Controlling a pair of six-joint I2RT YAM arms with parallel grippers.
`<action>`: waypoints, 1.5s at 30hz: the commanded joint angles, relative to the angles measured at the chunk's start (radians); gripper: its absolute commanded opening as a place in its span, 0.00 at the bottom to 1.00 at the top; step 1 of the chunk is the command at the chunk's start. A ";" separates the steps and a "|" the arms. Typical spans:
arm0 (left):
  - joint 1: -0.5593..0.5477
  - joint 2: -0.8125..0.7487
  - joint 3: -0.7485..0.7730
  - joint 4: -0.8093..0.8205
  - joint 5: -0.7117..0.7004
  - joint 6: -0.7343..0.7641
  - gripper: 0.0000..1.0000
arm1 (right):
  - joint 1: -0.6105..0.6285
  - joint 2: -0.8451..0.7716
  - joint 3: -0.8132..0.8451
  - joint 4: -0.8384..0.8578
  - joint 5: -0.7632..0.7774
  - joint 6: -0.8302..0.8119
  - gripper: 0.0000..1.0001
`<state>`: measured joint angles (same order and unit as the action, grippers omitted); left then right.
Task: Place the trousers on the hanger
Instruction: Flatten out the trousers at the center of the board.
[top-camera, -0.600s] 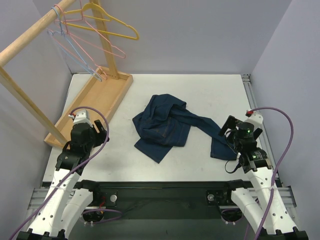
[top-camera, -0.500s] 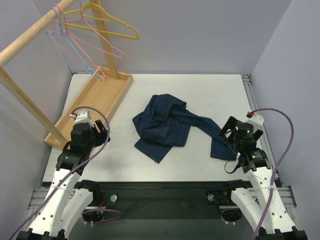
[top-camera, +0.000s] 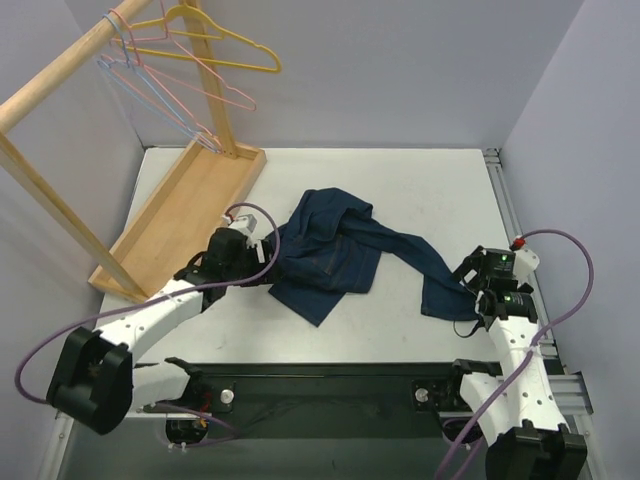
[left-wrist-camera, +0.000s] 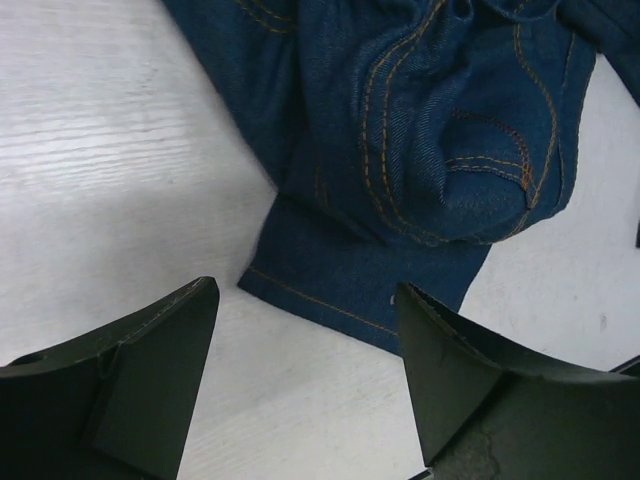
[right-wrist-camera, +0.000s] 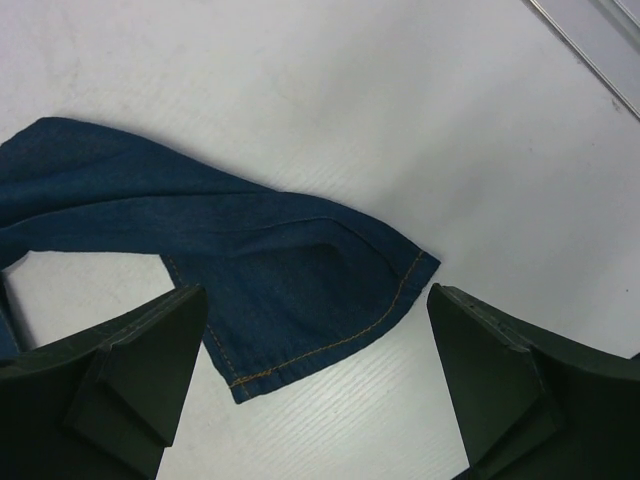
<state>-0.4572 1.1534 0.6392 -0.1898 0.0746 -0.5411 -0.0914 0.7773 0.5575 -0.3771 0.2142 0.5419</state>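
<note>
Trousers (top-camera: 335, 255) lie crumpled mid-worktop (top-camera: 420, 185), one leg trailing toward lower right. Left hand (top-camera: 258, 238) sits at their left edge, fingers apart above a hem, gripping nothing. Right hand (top-camera: 468, 272) is spread wide over the leg cuff. Light-blue hanger (top-camera: 163, 108) hangs on the wooden rail (top-camera: 60, 75), upper left.

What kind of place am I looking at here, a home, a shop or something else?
Probably a robotics lab test cell: a left arm and a right arm bolted to a white table, plain walls boxing it in, and a wooden rack of wire hangers near crumpled jeans.
</note>
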 joint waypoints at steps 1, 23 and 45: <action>-0.018 0.122 0.080 0.214 0.131 -0.042 0.84 | -0.074 0.039 -0.025 -0.029 -0.052 0.043 0.99; -0.051 0.379 0.344 0.236 0.108 -0.011 0.00 | -0.306 0.329 -0.067 -0.009 -0.272 0.096 0.99; -0.038 -0.106 0.490 -0.278 -0.078 0.202 0.00 | -0.291 0.640 0.018 0.113 -0.346 0.154 0.94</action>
<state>-0.5014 1.1301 1.0355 -0.4438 0.0006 -0.3882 -0.3927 1.3098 0.6006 -0.3634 -0.0513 0.6540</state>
